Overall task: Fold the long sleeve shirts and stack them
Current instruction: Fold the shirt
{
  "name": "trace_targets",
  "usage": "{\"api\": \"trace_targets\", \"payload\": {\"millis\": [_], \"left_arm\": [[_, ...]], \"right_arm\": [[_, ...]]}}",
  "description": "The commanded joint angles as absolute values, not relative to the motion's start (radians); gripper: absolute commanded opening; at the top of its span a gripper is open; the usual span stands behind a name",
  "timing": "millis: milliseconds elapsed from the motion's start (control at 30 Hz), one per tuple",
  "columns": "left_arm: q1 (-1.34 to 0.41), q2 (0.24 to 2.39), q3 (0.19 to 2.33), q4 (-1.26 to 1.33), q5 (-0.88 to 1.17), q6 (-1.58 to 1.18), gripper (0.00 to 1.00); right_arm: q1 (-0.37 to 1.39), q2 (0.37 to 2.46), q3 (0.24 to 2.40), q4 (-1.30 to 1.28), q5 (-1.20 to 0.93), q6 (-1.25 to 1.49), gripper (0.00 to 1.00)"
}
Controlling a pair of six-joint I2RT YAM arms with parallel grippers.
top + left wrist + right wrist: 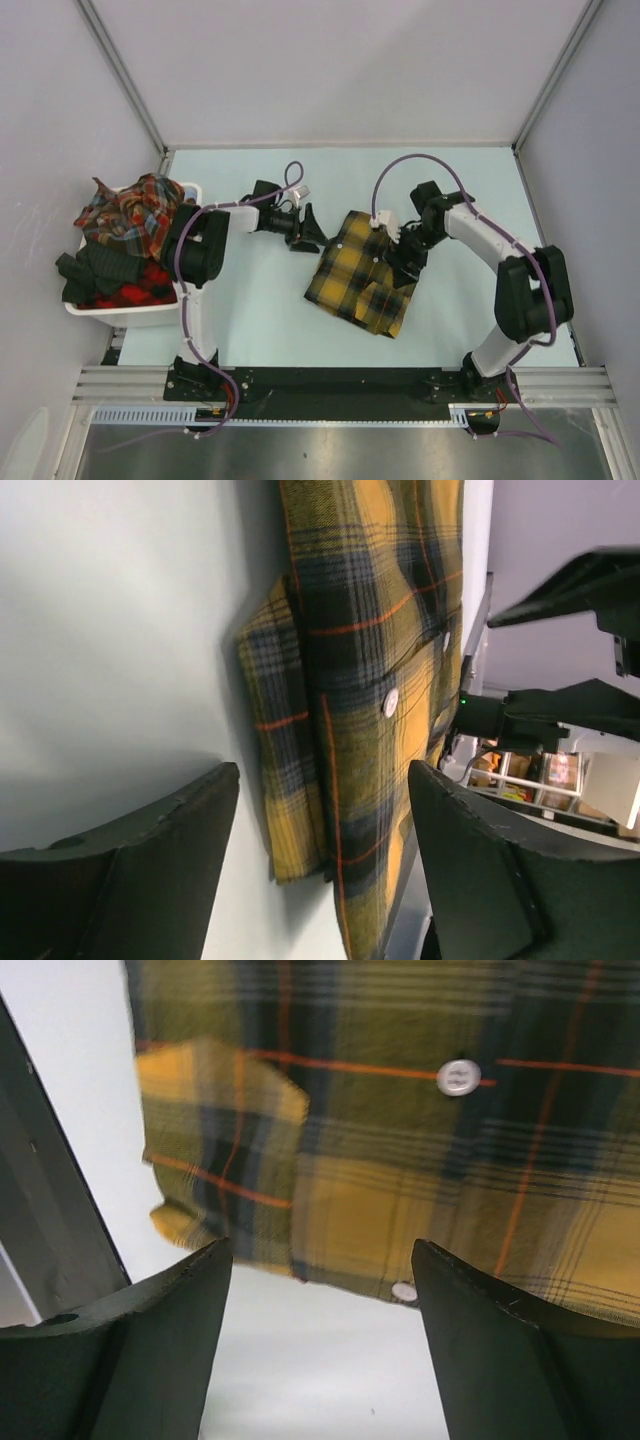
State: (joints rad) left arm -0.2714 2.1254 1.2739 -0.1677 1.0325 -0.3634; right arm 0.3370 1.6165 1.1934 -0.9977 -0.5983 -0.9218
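A mustard-yellow plaid long sleeve shirt (360,275) lies folded in the middle of the table. My left gripper (308,232) is just off its upper left corner, jaws open and holding nothing. In the left wrist view, the shirt's folded edge (350,680) lies ahead of the gripper (323,770), between the spread fingers. My right gripper (405,262) is at the shirt's right edge, also open. The right wrist view shows the gripper (320,1250) over bare table, with the buttoned shirt edge (400,1140) just beyond it. More red-toned plaid shirts (135,215) are heaped on the left.
A white bin (120,315) at the table's left edge holds the heap of red plaid shirts and a dark garment (100,268). Grey walls enclose the table at the back and sides. The arm bases stand on a rail (330,385) along the near edge.
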Motion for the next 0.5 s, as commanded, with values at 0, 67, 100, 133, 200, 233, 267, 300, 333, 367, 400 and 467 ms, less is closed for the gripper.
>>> {"api": "trace_targets", "payload": {"millis": [0,67,100,133,200,233,267,300,333,367,400,467], "left_arm": [[-0.317,2.197,1.287,-0.097,1.014,-0.419,0.74],[-0.327,2.209,1.285,-0.095,1.011,-0.423,0.72],[-0.330,2.210,1.285,-0.094,1.009,-0.423,0.72],[-0.333,2.212,1.282,-0.094,1.005,-0.422,0.71],[-0.342,2.220,1.279,-0.087,1.012,-0.426,0.70],[-0.345,2.226,1.279,-0.080,1.015,-0.433,0.70],[-0.351,2.230,1.276,-0.068,1.019,-0.437,0.69],[-0.354,2.233,1.269,-0.049,1.023,-0.449,0.68],[-0.359,2.237,1.261,-0.017,1.035,-0.474,0.67],[-0.367,2.240,1.256,-0.003,1.038,-0.485,0.66],[-0.371,2.244,1.252,-0.003,1.042,-0.497,0.65],[-0.373,2.247,1.229,0.073,1.040,-0.541,0.65]], "right_arm": [[0.279,1.700,1.305,-0.965,-0.707,-0.715,0.77],[0.258,1.718,1.324,-0.965,-0.716,-0.701,0.77],[0.255,1.720,1.336,-0.963,-0.715,-0.701,0.77],[0.253,1.723,1.341,-0.966,-0.715,-0.701,0.77],[0.253,1.726,1.345,-0.968,-0.709,-0.701,0.77],[0.252,1.724,1.348,-0.968,-0.709,-0.701,0.77],[0.252,1.726,1.348,-0.972,-0.707,-0.701,0.77],[0.252,1.726,1.347,-0.973,-0.706,-0.700,0.77],[0.252,1.726,1.345,-0.973,-0.703,-0.699,0.77],[0.250,1.724,1.345,-0.977,-0.701,-0.699,0.77],[0.250,1.726,1.347,-0.979,-0.700,-0.698,0.77],[0.249,1.720,1.348,-0.985,-0.698,-0.698,0.77]]}}
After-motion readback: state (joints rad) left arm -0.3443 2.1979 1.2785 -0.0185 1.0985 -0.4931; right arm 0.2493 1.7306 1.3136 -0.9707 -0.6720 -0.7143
